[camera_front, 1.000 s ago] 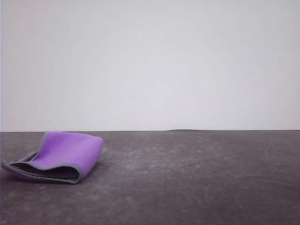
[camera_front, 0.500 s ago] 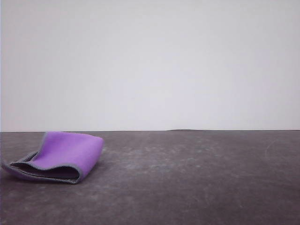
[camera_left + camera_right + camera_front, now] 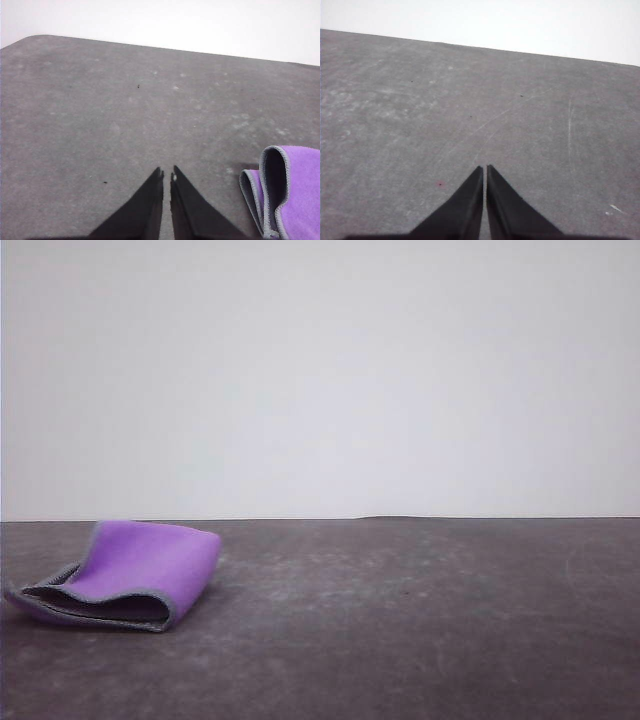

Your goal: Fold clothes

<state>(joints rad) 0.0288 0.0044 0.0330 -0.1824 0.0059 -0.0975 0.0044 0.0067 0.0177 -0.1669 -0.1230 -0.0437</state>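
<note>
Cloth [image 3: 130, 570] lies folded over on the dark grey table [image 3: 420, 620] at the front left, purple face up, grey-edged layers gaping toward the camera. Left gripper [image 3: 166, 176] hangs near it with fingers closed on nothing; right gripper [image 3: 484, 170] likewise closed over bare tabletop

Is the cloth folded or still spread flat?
Folded, loosely. The cloth lies doubled over on the table, purple face out, dark grey inside, its layered edges gaping open toward the camera rather than pressed flat.
</note>
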